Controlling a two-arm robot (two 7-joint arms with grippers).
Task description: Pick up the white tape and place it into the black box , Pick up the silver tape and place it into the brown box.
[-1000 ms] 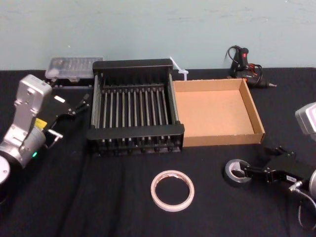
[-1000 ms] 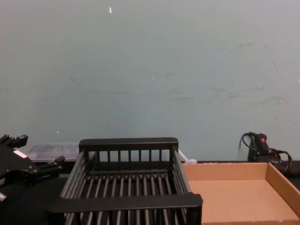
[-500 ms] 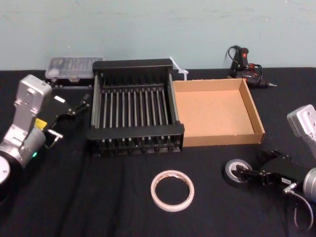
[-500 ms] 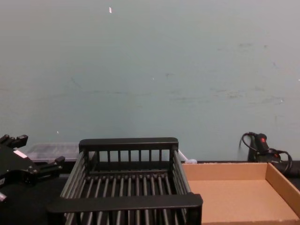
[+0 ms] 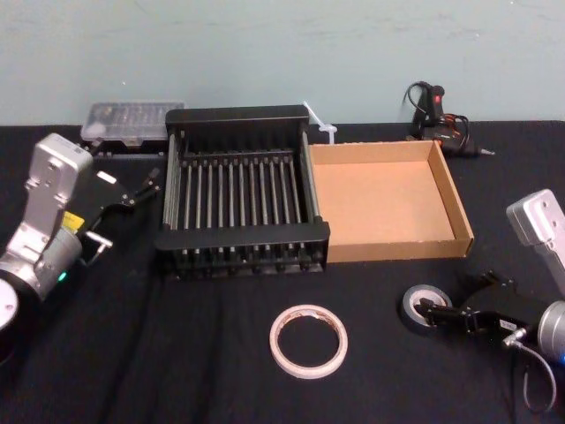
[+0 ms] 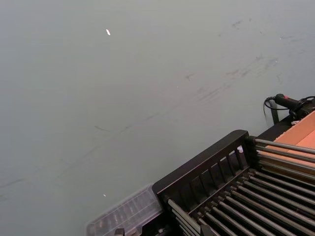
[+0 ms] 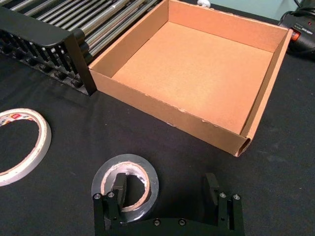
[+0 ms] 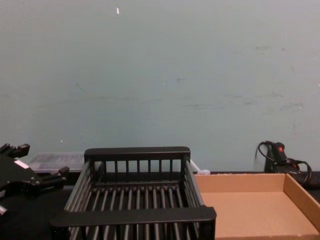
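The right gripper (image 7: 165,184) hangs low over the black surface (image 7: 275,162), spread wide. One finger sits inside the core of the silver tape (image 7: 129,161), the other stands outside the roll. The white tape (image 7: 24,114) lies flat nearby. Beyond them the brown box (image 7: 162,115) sits right against the black box (image 7: 39,29).

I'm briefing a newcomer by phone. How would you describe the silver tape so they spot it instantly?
Find the brown box on the table; the silver tape lies flat in front of its near wall, at the open right gripper. It is the small thick grey roll, not the larger thin white tape to its left.
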